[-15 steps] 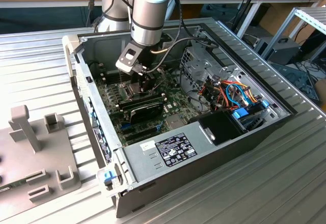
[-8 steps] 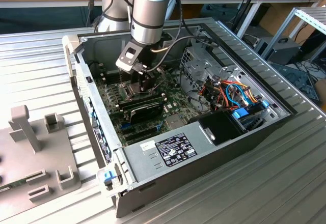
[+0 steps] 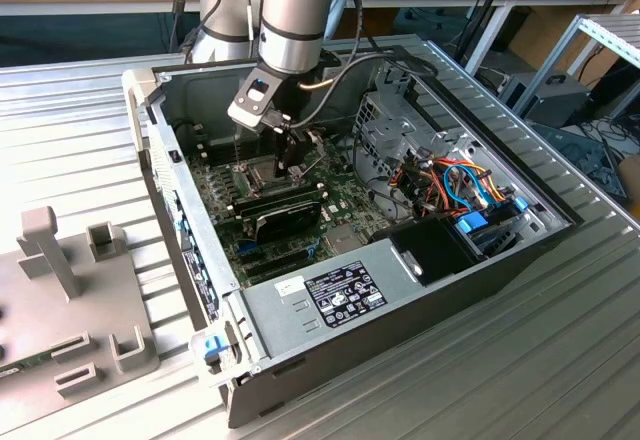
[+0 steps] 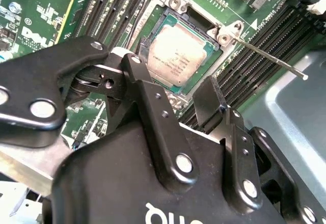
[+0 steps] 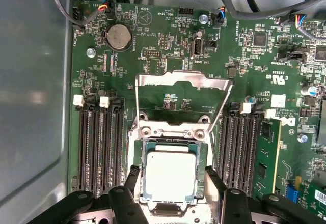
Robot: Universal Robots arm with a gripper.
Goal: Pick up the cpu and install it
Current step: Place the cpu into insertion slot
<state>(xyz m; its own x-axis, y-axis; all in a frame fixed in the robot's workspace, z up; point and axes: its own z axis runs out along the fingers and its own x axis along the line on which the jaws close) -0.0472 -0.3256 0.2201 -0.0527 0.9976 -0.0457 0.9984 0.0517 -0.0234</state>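
Straddling seated cpu [image 5: 170, 177] — jaws apart, either side (hinged frame [image 5: 182, 79] flipped open)

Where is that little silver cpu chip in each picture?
Exterior view: too small to tell; look under the gripper.
First wrist view: the cpu lies flat between the fingers.
Second wrist view: cpu just beyond the fingers.
Shared landmark: the gripper's black fingers.

The cpu [image 5: 170, 175] is dull silver, the motherboard [image 5: 153, 40] green with white print, the tool [image 5: 172, 179] black.
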